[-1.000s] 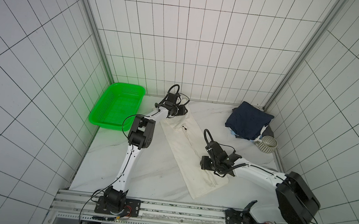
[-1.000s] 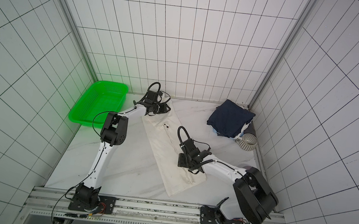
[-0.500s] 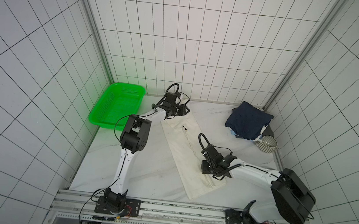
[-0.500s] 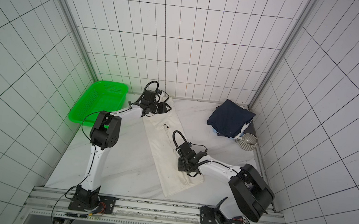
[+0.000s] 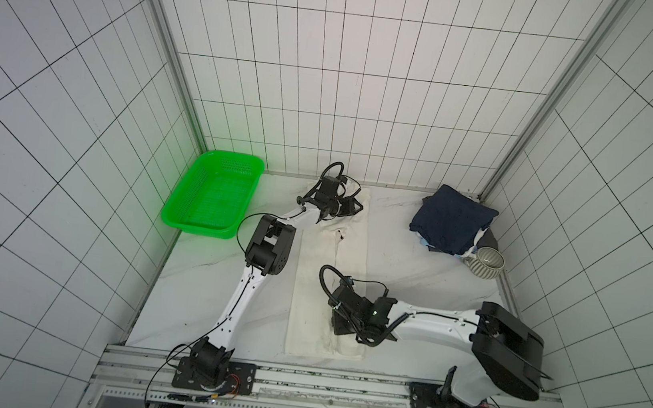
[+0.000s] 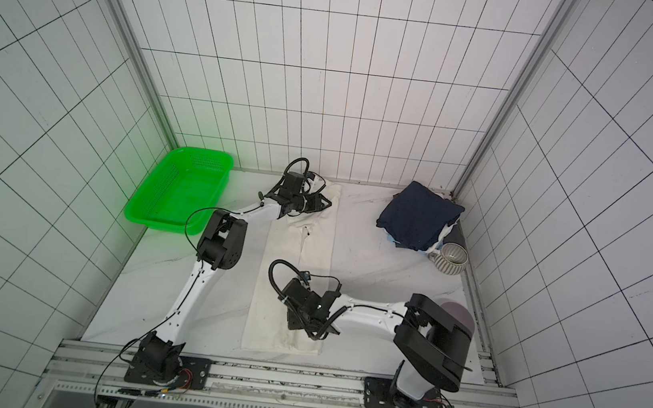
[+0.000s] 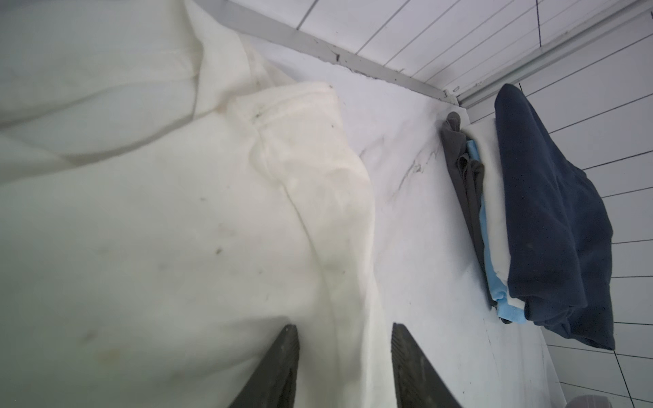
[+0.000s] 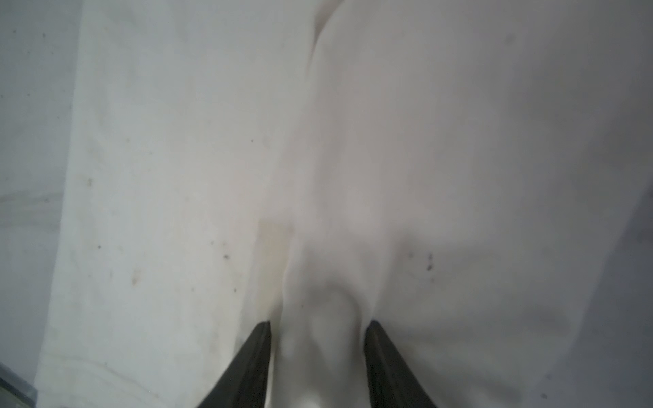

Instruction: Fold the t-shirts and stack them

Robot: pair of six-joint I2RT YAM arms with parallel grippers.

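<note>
Cream shirt (image 5: 312, 295) lies as a long folded strip mid-counter (image 5: 414, 265). Right pincer (image 8: 318, 326) straddles a puckered ridge near its front end. Left pincer (image 7: 344, 330) straddles its far edge, grip unclear. Folded stack (image 5: 450, 223) sits in the back right corner.

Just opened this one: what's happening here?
Two arms are folding a cream shirt, which lies as a long strip on the table. The right gripper straddles a bunch of cloth at its near end; the left gripper straddles a fold at its far end. The folded shirts sit stacked in the far right corner.
</note>
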